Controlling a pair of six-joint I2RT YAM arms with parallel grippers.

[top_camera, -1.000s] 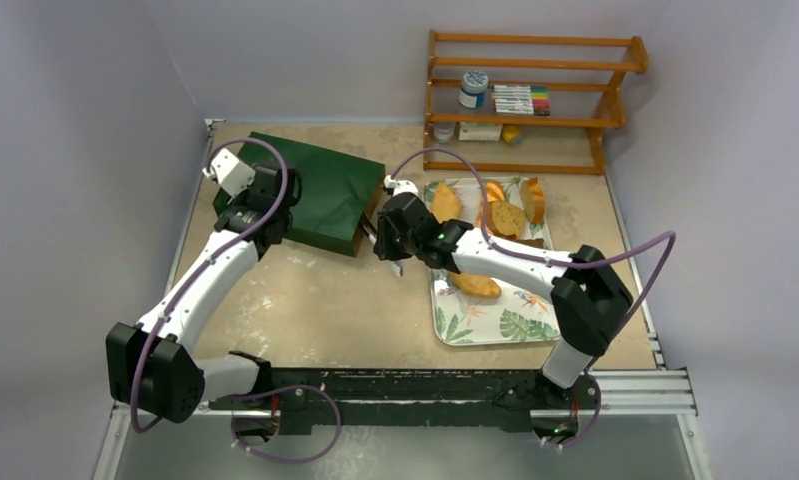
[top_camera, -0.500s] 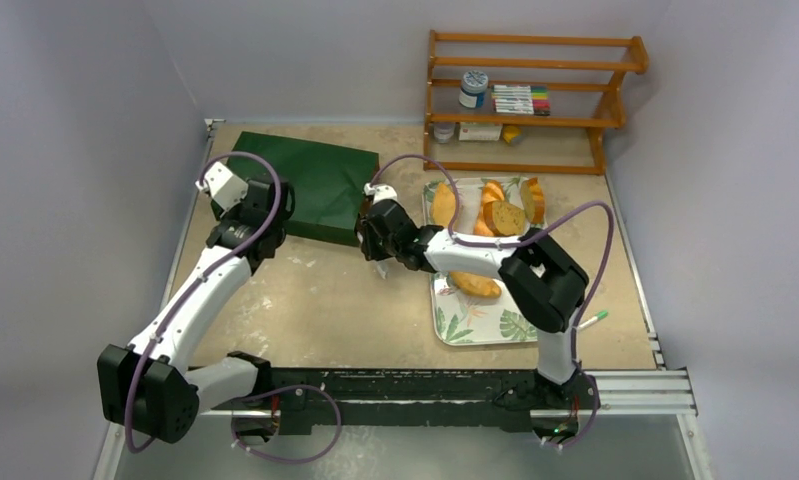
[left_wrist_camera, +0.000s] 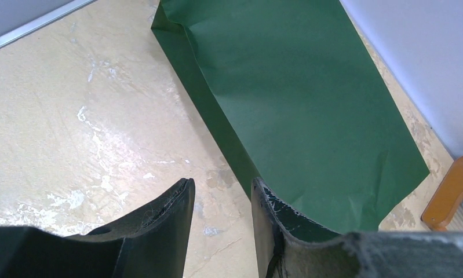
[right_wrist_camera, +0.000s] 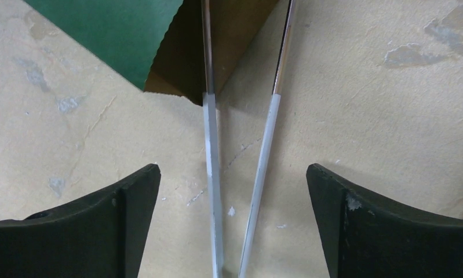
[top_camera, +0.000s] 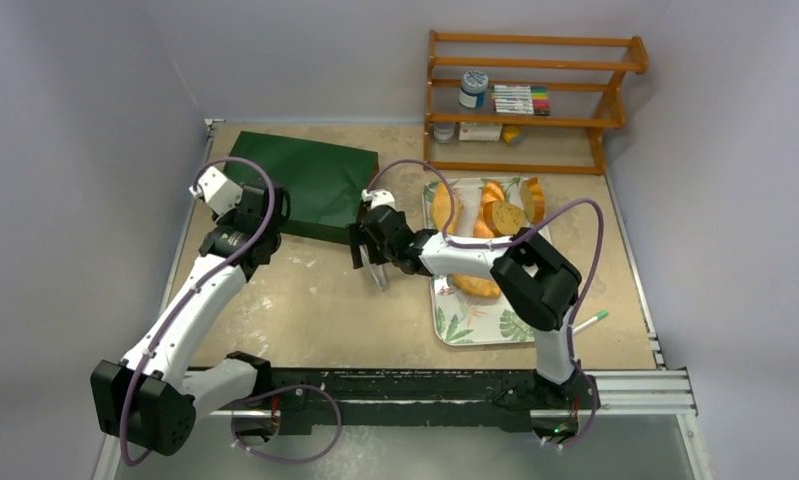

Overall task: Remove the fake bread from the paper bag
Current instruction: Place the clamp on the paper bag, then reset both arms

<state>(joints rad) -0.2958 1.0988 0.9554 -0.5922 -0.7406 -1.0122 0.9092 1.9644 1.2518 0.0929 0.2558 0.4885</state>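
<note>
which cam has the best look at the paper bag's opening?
Right wrist: the paper bag mouth shows its brown inside, with tongs lying across it. Top external shows the whole bag, but the right gripper sits at the mouth. Left wrist shows only green outer paper.

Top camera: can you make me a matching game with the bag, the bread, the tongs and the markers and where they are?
1 paper bag; 2 fake bread; 3 tongs; 4 markers
A on the wooden shelf; B on the leafy tray; C lying flat, back left; D between the open fingers of the right gripper
Pairs: 1-C, 2-B, 3-D, 4-A
</note>
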